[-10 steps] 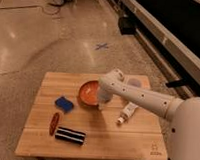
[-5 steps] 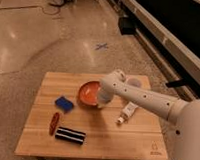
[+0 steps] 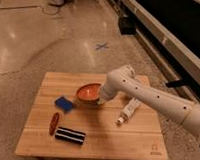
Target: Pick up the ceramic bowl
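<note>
Centrally, a light wooden table (image 3: pixel 141 141) stands on a polished speckled floor (image 3: pixel 40 37), and a white robot arm (image 3: pixel 157 99) enters from the lower right edge of the view. The arm runs up and to the left over the right half of the table, bends at a rounded joint above the table's middle, and then turns steeply downward. At its lower end the gripper (image 3: pixel 100 100) sits at the right rim of the ceramic bowl (image 3: pixel 88 93), low over the tabletop and closed on the bowl's near right edge.

The ceramic bowl, orange-red and glossy with a darker rim, is held up off the wood by the gripper, over the middle of the table, slightly toward the far side. It is tipped.

Left of the bowl and just beside it lies a blue sponge (image 3: pixel 64 103). Nearer the viewer, toward the left edge, a small reddish elongated item (image 3: pixel 54 122) lies on the wood, and just to its right lies a black-and-white striped packet (image 3: pixel 70 136). Right of the bowl, under the arm, a white tube-like object (image 3: pixel 128 111) lies at a slant. On the far floor a blue cross mark (image 3: pixel 101 45) shows.
</note>
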Robot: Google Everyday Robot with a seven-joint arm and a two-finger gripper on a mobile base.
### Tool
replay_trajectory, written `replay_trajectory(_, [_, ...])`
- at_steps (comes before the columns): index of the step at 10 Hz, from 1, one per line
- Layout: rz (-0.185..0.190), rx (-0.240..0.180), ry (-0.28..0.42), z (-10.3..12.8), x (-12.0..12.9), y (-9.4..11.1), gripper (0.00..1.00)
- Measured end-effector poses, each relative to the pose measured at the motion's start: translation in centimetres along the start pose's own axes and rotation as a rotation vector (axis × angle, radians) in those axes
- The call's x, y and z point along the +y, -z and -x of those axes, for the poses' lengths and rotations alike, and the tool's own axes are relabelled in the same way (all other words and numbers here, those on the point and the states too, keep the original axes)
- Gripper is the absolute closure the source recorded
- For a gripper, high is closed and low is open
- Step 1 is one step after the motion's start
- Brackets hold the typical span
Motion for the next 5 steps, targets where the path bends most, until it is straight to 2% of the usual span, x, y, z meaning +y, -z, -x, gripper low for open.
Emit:
replay_trajectory(2, [-0.056, -0.033, 0.016, 0.3, -0.2, 2.9, 1.0])
replay_trajectory(3, [-0.071, -0.044, 0.02, 0.3, -0.1, 3.9, 1.0])
replay_trajectory(5, [-0.074, -0.06, 0.025, 0.4, 0.3, 5.1, 1.0])
